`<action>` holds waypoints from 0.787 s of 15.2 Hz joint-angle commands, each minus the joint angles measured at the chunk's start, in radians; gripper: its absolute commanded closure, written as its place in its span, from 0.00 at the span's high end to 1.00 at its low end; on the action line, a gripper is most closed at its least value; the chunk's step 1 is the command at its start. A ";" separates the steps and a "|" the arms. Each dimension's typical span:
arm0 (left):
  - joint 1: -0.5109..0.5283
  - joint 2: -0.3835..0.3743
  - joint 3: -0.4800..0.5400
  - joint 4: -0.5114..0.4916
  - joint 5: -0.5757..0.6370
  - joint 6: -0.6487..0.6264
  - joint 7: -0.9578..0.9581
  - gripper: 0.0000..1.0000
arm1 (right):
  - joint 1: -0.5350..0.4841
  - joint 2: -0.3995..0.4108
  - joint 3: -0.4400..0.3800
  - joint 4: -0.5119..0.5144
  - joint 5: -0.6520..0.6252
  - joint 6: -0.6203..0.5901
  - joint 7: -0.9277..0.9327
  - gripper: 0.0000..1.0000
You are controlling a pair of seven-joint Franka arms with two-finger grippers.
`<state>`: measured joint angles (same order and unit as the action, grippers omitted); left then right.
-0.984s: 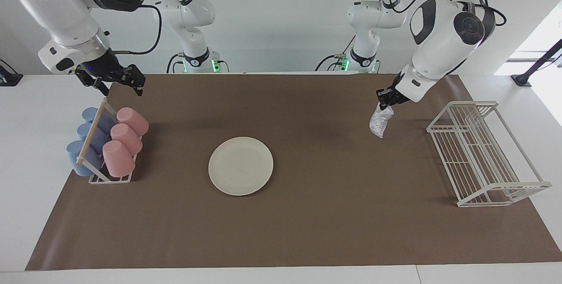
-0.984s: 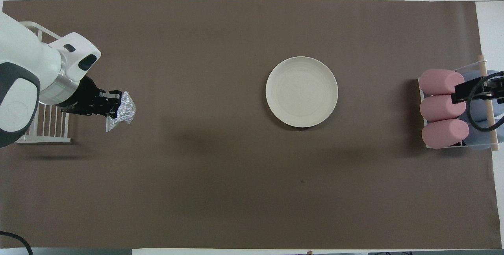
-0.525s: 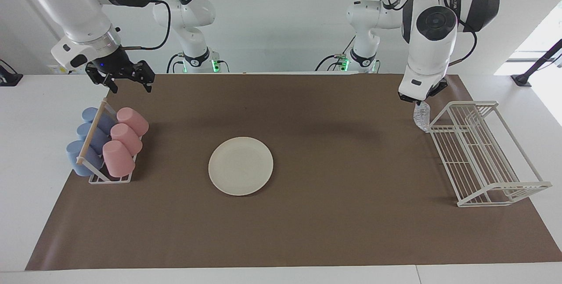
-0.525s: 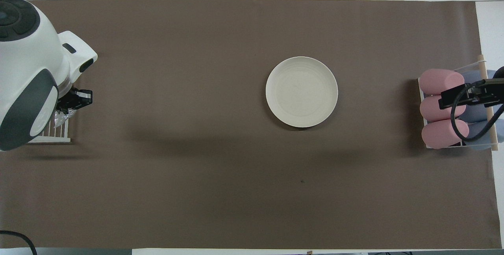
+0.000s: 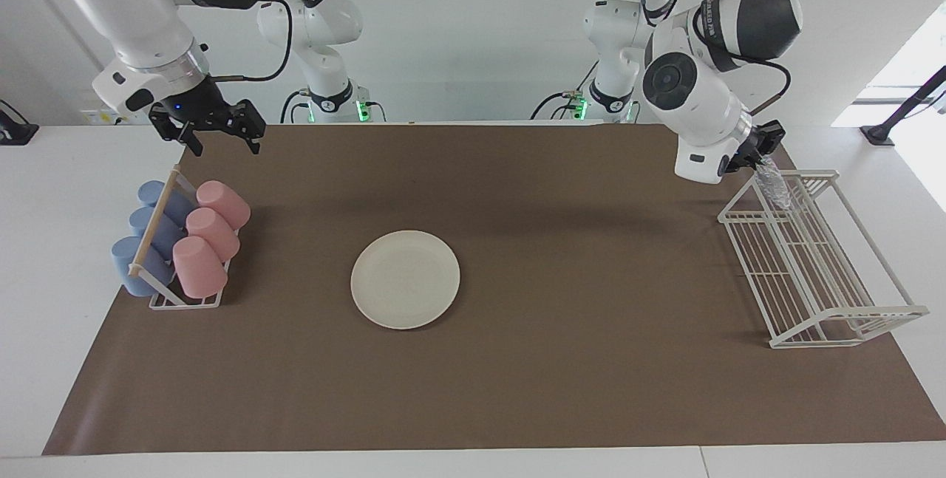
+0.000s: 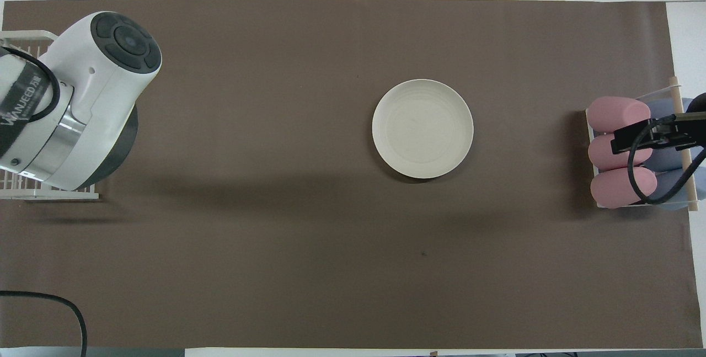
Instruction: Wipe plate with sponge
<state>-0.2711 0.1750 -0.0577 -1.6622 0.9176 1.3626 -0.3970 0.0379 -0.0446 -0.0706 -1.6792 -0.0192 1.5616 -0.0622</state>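
I am holding the sponge pinched in my left gripper, fingers clenched on its upper end, so the silvery pad is hanging slantwise down from the fingertips over the robot-side end of the white wire rack. From overhead my own arm is hiding both the sponge and the gripper, so I am reading all this from the facing view.

The plate is lying flat on the brown mat, near the middle of the table — well apart from the sponge, toward the right arm's end and farther from the robots than where I am hovering. That is the relation the next move depends on: the sponge is at the rack, the plate is mid-table, and I judge I must let go of the pad here at the rack, not carry it over the mat to the plate.

My right gripper is waiting with fingers spread, empty, above the mat beside the cup rack. It stands nearer the plate than my left, but it holds nothing, so the release falls to the left arm.
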 commanded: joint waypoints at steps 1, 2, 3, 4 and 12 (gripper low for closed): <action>-0.002 0.082 0.007 0.042 0.111 -0.050 -0.008 0.00 | 0.000 -0.024 0.003 -0.033 0.001 0.014 0.018 1.00; 0.000 0.104 0.009 0.036 0.128 -0.051 -0.008 0.00 | 0.004 -0.024 0.005 -0.031 0.001 0.017 0.018 1.00; 0.000 0.139 0.010 0.035 0.167 -0.063 -0.009 0.00 | 0.004 -0.024 0.006 -0.031 0.001 0.017 0.021 1.00; -0.003 0.188 0.009 0.036 0.213 -0.082 -0.009 0.00 | 0.005 -0.024 0.014 -0.031 0.001 0.018 0.037 1.00; 0.010 0.230 0.006 -0.034 0.199 -0.047 -0.143 0.00 | -0.010 -0.023 0.032 -0.025 0.005 0.023 0.073 1.00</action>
<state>-0.2663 0.4284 -0.0479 -1.6684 1.1381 1.3034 -0.4964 0.0368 -0.0457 -0.0339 -1.6807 -0.0192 1.5639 -0.0018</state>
